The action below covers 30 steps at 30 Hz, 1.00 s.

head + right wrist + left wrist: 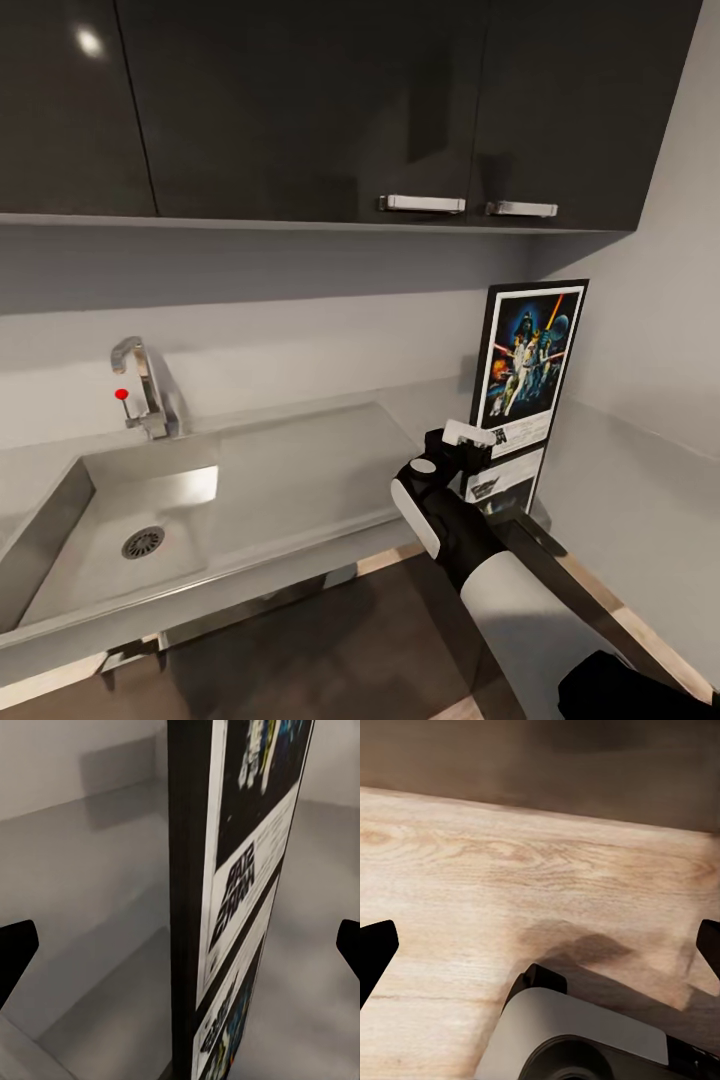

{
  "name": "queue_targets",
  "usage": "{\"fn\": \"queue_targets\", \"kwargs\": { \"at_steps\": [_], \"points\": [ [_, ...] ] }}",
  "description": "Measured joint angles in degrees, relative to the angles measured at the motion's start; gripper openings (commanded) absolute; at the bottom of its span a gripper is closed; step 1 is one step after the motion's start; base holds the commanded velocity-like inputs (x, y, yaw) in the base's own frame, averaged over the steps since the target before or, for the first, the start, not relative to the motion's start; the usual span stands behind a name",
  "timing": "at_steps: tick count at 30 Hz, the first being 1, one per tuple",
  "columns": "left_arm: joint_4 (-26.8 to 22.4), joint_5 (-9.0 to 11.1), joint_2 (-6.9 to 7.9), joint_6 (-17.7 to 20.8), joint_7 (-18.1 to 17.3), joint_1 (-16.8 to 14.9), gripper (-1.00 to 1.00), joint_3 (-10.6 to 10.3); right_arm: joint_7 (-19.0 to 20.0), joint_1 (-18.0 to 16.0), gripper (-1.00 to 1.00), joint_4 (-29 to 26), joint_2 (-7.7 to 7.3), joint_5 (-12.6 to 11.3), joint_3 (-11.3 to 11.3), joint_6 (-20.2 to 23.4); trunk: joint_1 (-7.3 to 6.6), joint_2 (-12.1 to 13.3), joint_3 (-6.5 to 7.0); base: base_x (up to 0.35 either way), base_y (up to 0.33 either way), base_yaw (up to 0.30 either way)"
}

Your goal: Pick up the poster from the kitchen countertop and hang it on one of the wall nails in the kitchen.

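Observation:
The poster (530,370) stands upright on the grey kitchen countertop (300,460), in the corner where the back wall meets the right wall. My right gripper (465,445) is at its lower left edge. Seen from the right wrist, the poster's black frame edge (184,885) runs between the fingers of my right gripper (180,960), which are spread wide and stand open, apart from the frame. In the left wrist view, my left gripper (540,952) is open over the wooden floor (510,870). No wall nail is in view.
A built-in sink (55,525) with a faucet (150,385) lies at the left of the countertop. Dark upper cabinets (300,100) hang above it. The light grey right wall (660,330) stands close behind the poster. A part of my own body (585,1035) shows under the left gripper.

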Motion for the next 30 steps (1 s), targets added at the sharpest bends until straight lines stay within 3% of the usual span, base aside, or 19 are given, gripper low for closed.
{"fn": "queue_targets", "kwargs": {
  "at_steps": [14,30],
  "points": [
    [0.0,0.0,0.08,0.01,0.01,0.0,1.0,0.0,0.0,0.0,1.0,-0.15,0.0,0.0,0.0,-0.04,0.0,0.0,0.0,0.097,-0.088,0.0],
    [0.0,0.0,0.08,0.0,0.05,0.0,1.0,0.0,0.0,0.0,1.0,-0.22,0.0,0.0,0.0,-0.07,0.0,0.0,0.0,0.01,-0.009,0.0]
  ]
}}
